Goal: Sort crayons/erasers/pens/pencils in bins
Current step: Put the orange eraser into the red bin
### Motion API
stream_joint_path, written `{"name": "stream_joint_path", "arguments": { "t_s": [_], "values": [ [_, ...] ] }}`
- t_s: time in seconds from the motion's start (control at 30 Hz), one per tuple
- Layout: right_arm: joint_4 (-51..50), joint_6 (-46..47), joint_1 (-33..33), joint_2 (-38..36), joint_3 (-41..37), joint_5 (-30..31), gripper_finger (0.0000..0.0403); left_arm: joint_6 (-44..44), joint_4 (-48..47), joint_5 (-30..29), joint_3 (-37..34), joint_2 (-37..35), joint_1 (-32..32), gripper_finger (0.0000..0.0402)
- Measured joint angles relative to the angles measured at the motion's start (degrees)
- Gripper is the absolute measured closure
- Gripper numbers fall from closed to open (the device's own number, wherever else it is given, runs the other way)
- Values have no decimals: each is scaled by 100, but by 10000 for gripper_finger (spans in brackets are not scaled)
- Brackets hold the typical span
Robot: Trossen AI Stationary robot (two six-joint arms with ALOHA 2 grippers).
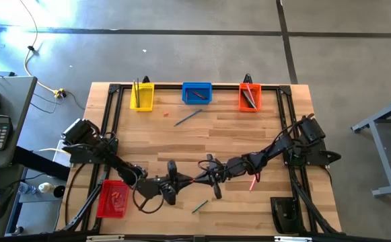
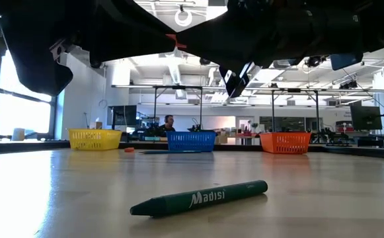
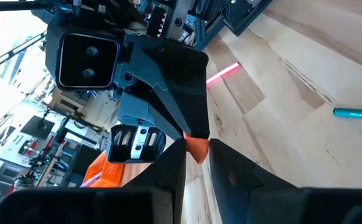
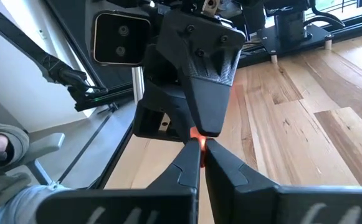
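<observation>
While overhead barely shows it, wrist views show both jaws pinching—seemingly—one reddish crayon (image 3: 196,148).

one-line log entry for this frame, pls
phase: handover above table centre | left gripper: shut on orange crayon | right gripper: shut on same crayon | green crayon: loose on table

Overhead looks down; low looks level; wrists face each other.

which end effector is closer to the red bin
Left. The left end effector sits just inboard of the red bin at the table's near-left corner; the right end effector meets it from the other side, slightly farther away.
</observation>
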Motion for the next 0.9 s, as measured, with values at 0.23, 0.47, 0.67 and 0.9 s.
{"name": "stream_joint_path", "arguments": {
  "t_s": [0.23, 0.47, 0.67, 0.9],
  "values": [
    [31, 17, 2, 0, 0, -100, 402, 39, 112, 251, 0, 0, 9, 336],
    [5, -45, 7, 0, 0, 6, 401, 44, 107, 226, 0, 0, 18, 366],
    [-59, -531, 3, 0, 0, 29, 376, 36, 43, 187, 0, 0, 45, 393],
    [-137, -544, 0, 2, 0, 49, 314, -88, -126, 158, 1, -1, 44, 397]
  ]
}}
